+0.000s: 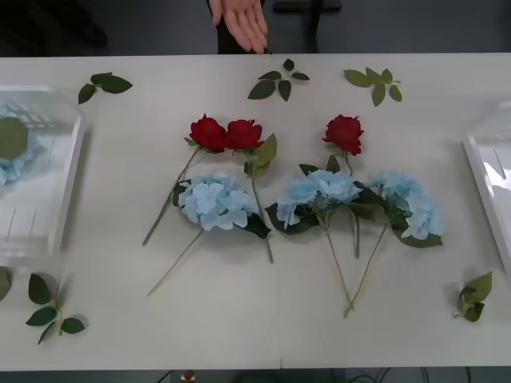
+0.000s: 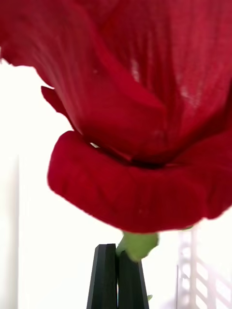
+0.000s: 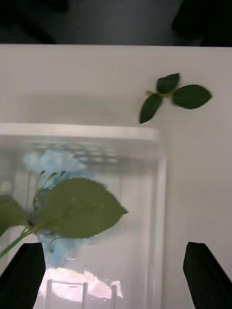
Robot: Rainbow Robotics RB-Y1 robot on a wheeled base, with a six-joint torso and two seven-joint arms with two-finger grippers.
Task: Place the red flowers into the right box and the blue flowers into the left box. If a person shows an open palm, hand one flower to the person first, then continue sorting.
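1. A red rose (image 2: pixel 140 116) was held by the right gripper (image 2: pixel 117 277); its black fingers (image 2: pixel 104 275) were pressed together on the green stem base just under the head. The pale surface and slotted white wall behind the rose in the right wrist view suggested that the gripper was near or over the right box (image 1: pixel 489 171), though the exact position could not be told.
2. Three more red flowers (image 1: pixel 226 134) lay on the worktop (image 1: pixel 255 319), two side by side and one (image 1: pixel 344 132) apart toward the right. Three blue flowers (image 1: pixel 214 201) lay just in front of them.
3. One blue flower (image 3: pixel 53 164) with a large leaf already lay inside the left box (image 1: pixel 68 171). The left gripper (image 3: pixel 116 275) hovered over that box with its fingers (image 3: pixel 208 275) wide apart and nothing between them.
4. A person's hand (image 1: pixel 243 22) was held out, palm open, beyond the far edge of the worktop.
5. Judgement: the step in hand was the delivery of the held rose. The next move called for releasing it into the right box. Sorting of the six flowers on the worktop remained.
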